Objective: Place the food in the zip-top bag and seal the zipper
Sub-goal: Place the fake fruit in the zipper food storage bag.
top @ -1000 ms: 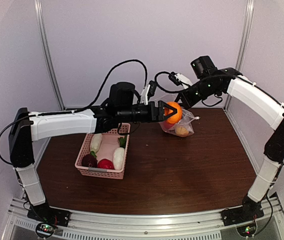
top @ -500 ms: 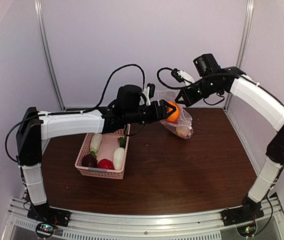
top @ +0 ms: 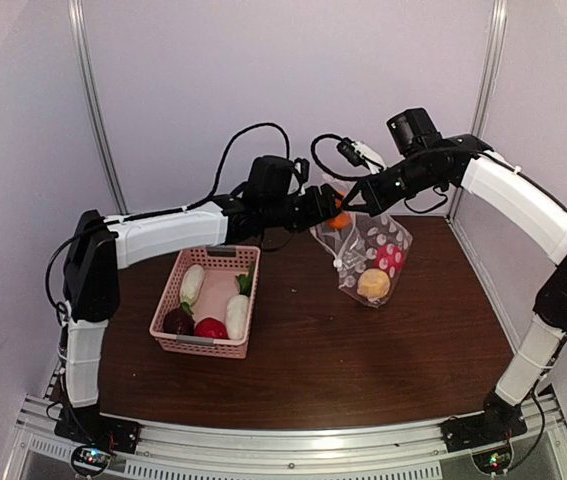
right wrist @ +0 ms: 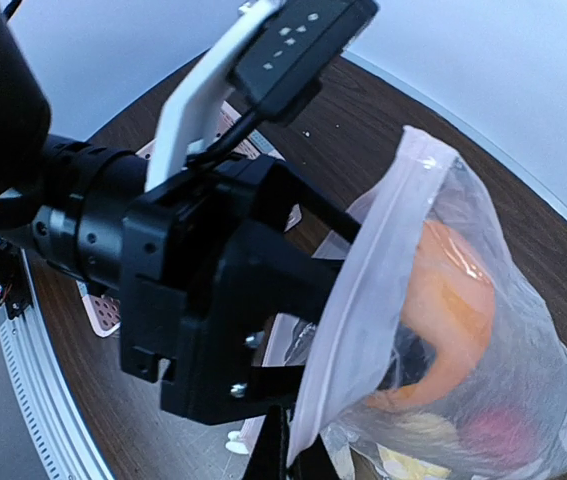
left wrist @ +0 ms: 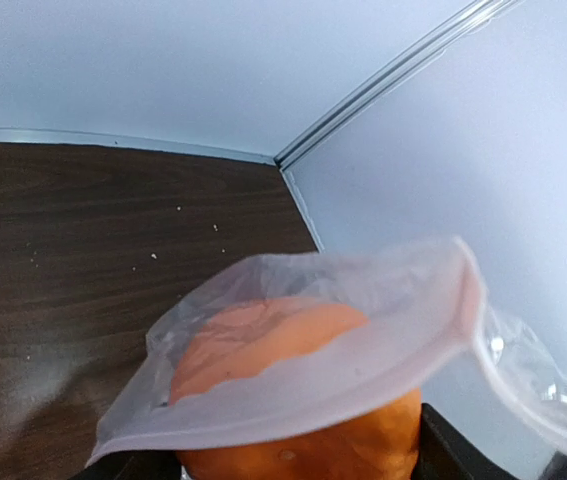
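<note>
My right gripper [top: 356, 196] is shut on the mouth edge of the zip-top bag [top: 371, 252] and holds it hanging above the table. A red piece [top: 391, 258] and a yellow piece [top: 373, 284] lie in its bottom. My left gripper [top: 329, 212] is shut on an orange fruit [top: 339, 218] and holds it in the bag's mouth. In the left wrist view the bag rim [left wrist: 363, 335] drapes over the orange fruit [left wrist: 303, 440]. In the right wrist view the zipper strip [right wrist: 383, 300] runs up from my right gripper [right wrist: 298, 455], with the orange fruit [right wrist: 453, 300] behind the plastic.
A pink lattice basket [top: 201, 345] stands at the left of the table. It holds a white radish [top: 192, 284], another white piece [top: 236, 315], a maroon piece [top: 177, 321] and a red piece [top: 210, 328]. Walls close in behind and at the right.
My left gripper has moved back, carrying the orange fruit into the bag's mouth. The bag now hangs lower and fuller, and the red and yellow pieces show inside.
</note>
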